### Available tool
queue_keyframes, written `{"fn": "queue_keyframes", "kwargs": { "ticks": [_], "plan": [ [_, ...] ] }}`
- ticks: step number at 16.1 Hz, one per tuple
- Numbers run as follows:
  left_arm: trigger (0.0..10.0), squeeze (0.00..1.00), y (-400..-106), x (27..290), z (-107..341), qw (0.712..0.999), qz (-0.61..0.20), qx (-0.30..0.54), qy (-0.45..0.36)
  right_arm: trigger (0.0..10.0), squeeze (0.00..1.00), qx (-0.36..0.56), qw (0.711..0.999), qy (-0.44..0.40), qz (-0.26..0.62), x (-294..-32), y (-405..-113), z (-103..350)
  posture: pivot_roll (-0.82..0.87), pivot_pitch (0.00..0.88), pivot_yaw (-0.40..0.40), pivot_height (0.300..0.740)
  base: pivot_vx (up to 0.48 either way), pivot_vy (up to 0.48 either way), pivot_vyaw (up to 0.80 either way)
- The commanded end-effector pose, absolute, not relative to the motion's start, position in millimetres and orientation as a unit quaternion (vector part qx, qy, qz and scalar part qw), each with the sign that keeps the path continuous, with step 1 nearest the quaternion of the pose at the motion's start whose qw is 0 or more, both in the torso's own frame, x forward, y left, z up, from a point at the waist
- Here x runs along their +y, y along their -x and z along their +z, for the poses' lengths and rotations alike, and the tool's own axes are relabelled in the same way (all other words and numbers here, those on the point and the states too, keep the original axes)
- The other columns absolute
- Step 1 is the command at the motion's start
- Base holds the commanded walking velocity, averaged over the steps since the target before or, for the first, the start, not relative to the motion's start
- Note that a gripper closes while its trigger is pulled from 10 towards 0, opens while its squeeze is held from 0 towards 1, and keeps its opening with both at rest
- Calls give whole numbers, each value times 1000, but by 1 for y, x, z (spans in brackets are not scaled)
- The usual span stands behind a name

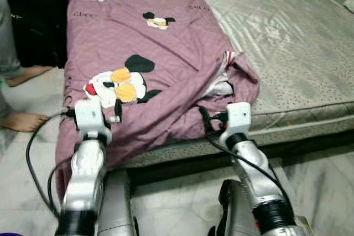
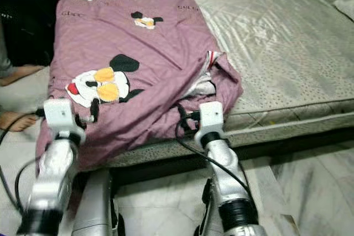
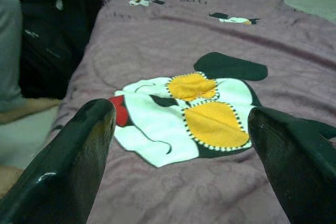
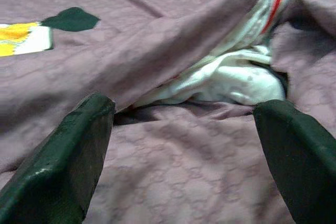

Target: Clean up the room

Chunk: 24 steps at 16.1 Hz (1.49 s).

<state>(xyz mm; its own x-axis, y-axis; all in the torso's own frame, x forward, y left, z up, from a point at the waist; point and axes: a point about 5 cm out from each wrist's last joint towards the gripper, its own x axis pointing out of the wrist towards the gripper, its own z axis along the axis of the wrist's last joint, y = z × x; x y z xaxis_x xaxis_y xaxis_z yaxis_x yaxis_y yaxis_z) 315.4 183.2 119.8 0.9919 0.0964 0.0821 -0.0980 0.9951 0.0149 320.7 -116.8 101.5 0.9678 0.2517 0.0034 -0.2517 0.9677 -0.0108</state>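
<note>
Both silver arms extend forward, side by side and well apart. Left gripper point(image 3: 181, 145): black fingers point(image 3: 68, 166) spread wide, nothing between them. Right gripper point(image 4: 184, 150): fingers point(image 4: 63, 156) likewise spread wide, nothing held.

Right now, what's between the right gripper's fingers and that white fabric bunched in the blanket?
Only folded purple blanket. In the right wrist view the open right gripper points at the white fabric, with nothing else between them.
</note>
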Motion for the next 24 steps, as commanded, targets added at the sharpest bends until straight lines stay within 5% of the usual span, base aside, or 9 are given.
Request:
{"fn": "queue_keyframes", "kwargs": {
  "ticks": [1,8,12,19,24],
  "plan": [
    [10000,0,-321,179,116,999,35,-27,-4,10000,0,0,993,9,118,-123,-319,102,23,172,-44,510,0,0,0],
    [10000,0,-354,158,107,998,-29,27,44,10000,0,11,994,22,106,-152,-294,104,-47,185,-44,510,0,0,0],
    [10000,0,-356,161,109,999,-1,11,34,10000,0,29,994,30,105,-159,-283,100,-56,192,-39,510,0,0,0],
    [10000,0,-262,203,94,997,69,-18,-27,10000,0,2,995,1,98,-134,-335,120,72,188,-56,510,0,0,0],
    [10000,0,-228,189,93,998,54,12,-25,10000,0,-15,998,-11,60,-116,-374,146,128,179,-50,510,0,0,0]
  ]
}}
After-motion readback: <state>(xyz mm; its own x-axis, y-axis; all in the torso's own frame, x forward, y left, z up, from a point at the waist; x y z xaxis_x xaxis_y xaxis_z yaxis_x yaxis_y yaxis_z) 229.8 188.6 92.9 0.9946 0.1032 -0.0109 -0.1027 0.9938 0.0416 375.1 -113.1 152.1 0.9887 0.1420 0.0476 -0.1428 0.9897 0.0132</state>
